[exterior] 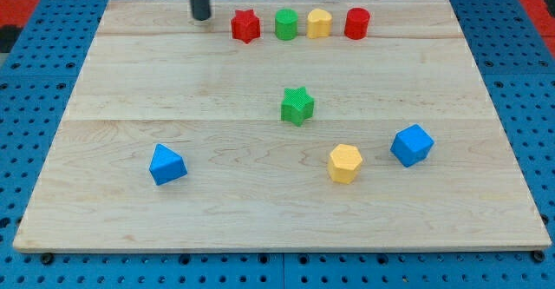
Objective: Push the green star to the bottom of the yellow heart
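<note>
The green star (297, 106) lies near the middle of the wooden board (130, 89). The yellow heart (319, 22) sits in a row along the view's top, well above the star and slightly to its right. My tip (201, 16) rests on the board at the view's top left, left of that row and far up and left of the green star, touching no block.
In the top row stand a red star (245, 26), a green cylinder (286, 24) and a red cylinder (356, 23). A yellow hexagon (345, 163) and a blue block (411, 145) lie lower right. A blue block (166, 165) lies lower left.
</note>
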Tool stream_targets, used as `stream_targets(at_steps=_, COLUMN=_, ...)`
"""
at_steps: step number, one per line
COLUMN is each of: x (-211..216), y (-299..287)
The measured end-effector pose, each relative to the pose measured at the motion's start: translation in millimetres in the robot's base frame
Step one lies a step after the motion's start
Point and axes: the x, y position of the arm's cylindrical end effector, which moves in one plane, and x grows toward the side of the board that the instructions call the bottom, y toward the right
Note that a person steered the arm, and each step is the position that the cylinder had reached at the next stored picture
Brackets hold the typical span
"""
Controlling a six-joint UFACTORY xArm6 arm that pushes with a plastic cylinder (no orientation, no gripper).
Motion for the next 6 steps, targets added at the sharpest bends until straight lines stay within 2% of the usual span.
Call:
stream_targets(at_steps=2, x=76.1, y=-89.9)
stream_targets(at_steps=3, x=113.3, y=-94.6)
stream_targets(at_steps=5, x=209.4, y=-49.0)
stream_targets(at_steps=6, x=210.7, y=-7.1)
